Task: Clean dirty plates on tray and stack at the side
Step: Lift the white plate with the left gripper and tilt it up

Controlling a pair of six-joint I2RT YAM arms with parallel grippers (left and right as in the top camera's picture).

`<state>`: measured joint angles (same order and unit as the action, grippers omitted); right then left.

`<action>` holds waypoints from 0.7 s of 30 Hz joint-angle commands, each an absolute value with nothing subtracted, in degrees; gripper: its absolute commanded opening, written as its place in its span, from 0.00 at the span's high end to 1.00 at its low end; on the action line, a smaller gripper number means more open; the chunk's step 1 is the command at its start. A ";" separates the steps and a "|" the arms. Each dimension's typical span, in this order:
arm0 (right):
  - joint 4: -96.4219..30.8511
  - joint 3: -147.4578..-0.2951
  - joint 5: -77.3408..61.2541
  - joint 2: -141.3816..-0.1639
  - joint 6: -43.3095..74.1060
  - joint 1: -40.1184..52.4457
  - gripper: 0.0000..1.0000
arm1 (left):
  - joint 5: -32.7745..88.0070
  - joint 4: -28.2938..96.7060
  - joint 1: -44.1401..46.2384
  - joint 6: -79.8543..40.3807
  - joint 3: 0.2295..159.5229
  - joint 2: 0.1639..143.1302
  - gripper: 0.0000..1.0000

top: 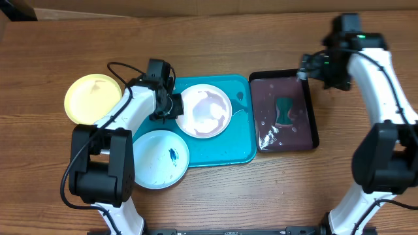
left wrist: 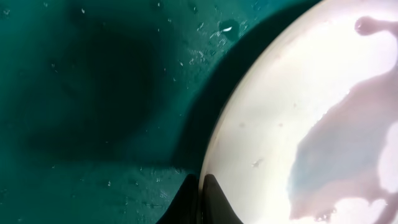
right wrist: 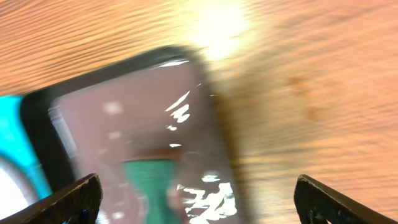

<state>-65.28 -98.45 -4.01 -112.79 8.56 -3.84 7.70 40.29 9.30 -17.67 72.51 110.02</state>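
Pinching the rim of the white plate point(top: 206, 111), which lies on the turquoise tray point(top: 235, 147), the left end effector point(left wrist: 200, 199) is closed; right end effector point(right wrist: 199, 190) gapes open above the black tray point(top: 312, 124)

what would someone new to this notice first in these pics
The large flat turquoise plastic tray mid-table stands out, with a white round plastic plate on it filmed in pinkish liquid; the left gripper has its jaws closed on that plate's left rim. To its right a wet black tray holds a green sponge, and the right gripper hangs open near its far corner.
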 commanded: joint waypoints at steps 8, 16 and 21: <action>-64.64 -98.80 -3.70 -112.07 8.73 -12.69 0.00 | 6.98 48.77 9.96 -16.71 97.12 108.95 0.96; -64.62 -98.80 -3.70 -112.07 8.73 -13.26 0.00 | -2.48 50.28 19.00 -16.71 106.02 108.95 0.96; -64.64 -98.80 -3.70 -112.09 8.71 -13.26 0.00 | -15.09 47.88 28.77 -16.69 106.24 108.97 0.96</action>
<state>-64.95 -98.45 -3.86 -112.79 8.58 -13.04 -5.32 48.88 24.08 -17.58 104.62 110.02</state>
